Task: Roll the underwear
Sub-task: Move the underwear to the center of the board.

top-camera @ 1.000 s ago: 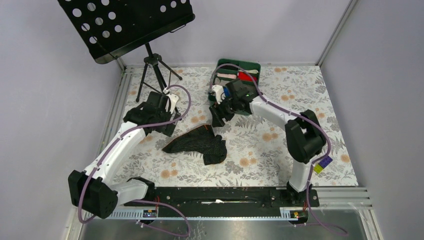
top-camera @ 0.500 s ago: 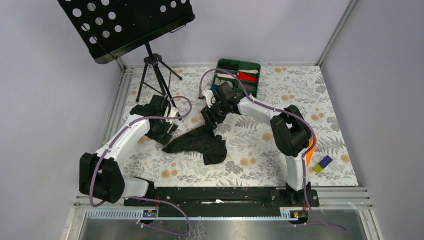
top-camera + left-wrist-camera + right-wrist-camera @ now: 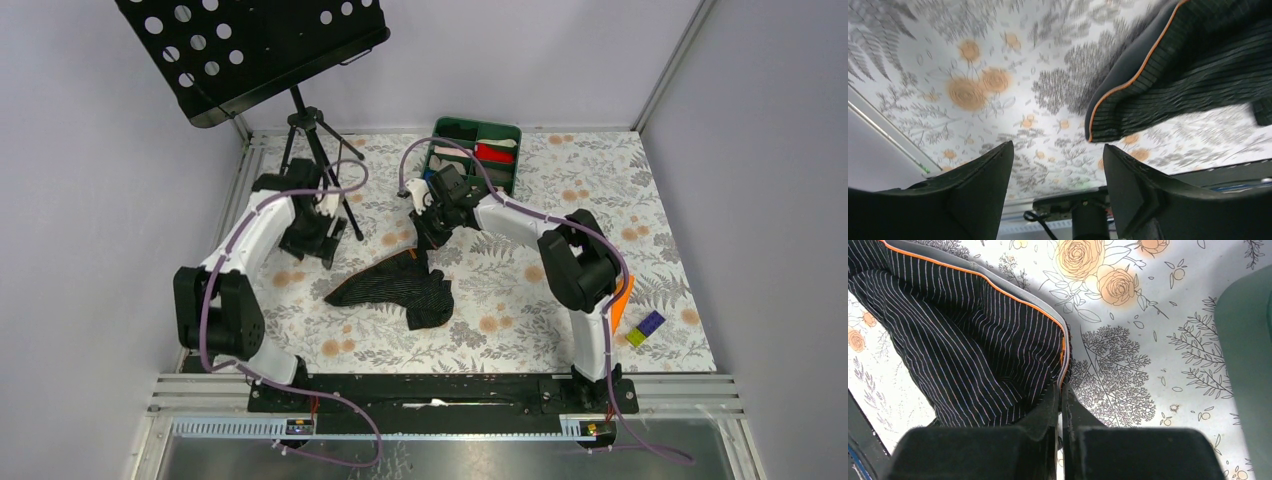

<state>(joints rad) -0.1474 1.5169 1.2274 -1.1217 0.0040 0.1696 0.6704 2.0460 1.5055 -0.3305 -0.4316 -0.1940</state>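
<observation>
Right gripper (image 3: 1062, 392): pressed together, pinches the orange-piped edge of the underwear (image 3: 973, 350) right at the fingertips, with striped black fabric hanging away to the left of the closed fingers (image 3: 1040, 415). Seen from above, reaches in from the right arm and sits over the garment's far corner, just in front of the green bin (image 3: 512, 130). Left gripper (image 3: 1058, 147): spread wide, holds nothing, frames bare floral tablecloth (image 3: 560, 300) and part of the dark front rail between its two dark fingers. Hovers to the left of the garment and apart from it; shows the waistband's curved edge with its orange piping (image 3: 1135, 75) beyond the fingertips, upper right in the wrist view, not between them. Underwear: lies crumpled near the middle of the table, between the two arms, spread roughly left to right, with the far corner drawn up toward the right gripper and a fold drooping toward the near edge on its right side. Not yet rolled. Elsewhere: red cloth (image 3: 495, 152) and paler cloths inside the bin's compartments at the far edge; black perforated music stand (image 3: 250, 50) on a tripod at the far left corner; small purple and yellow blocks (image 3: 645, 328) near the right arm's base.
</observation>
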